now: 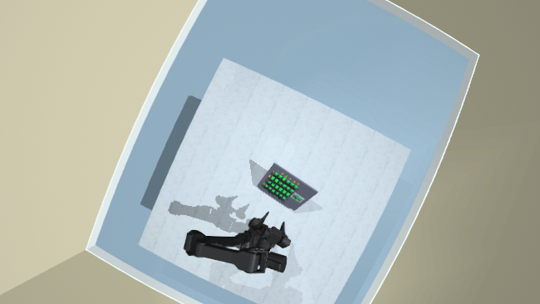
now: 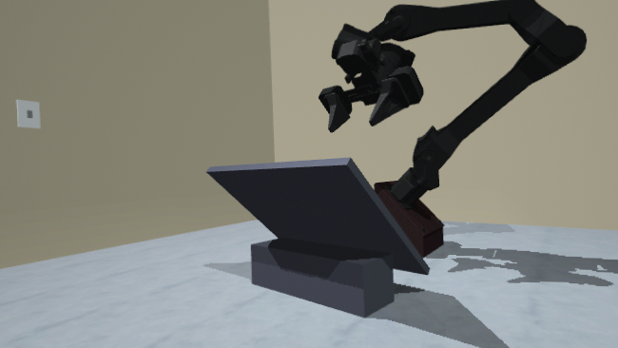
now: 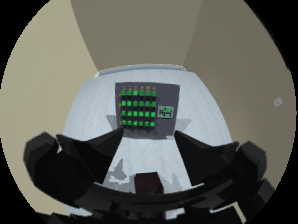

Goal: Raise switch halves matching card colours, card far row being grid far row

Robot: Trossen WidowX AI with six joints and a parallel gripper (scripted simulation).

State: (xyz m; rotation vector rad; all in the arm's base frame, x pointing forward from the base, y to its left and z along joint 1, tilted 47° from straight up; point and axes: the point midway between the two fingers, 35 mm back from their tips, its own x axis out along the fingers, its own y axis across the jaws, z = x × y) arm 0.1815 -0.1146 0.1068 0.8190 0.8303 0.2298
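Green switches [image 1: 281,185] fill a grid on the tilted grey panel [image 1: 309,192], which sits on the pale bench [image 1: 332,137] ahead of the arm; the card [image 1: 297,198] lies at the grid's right end. The tool [image 2: 351,119] hangs high, spread wide and holding nothing. With fingers this wide, a press could tip a neighbouring switch. The card's squares are too small to read from here. Nothing stands between tool and panel.

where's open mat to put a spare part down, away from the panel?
Far half of the mat beyond the panel looks bare, as does the strip toward its right edge. Crowded: between panel and arm, where the open gripper hangs above.
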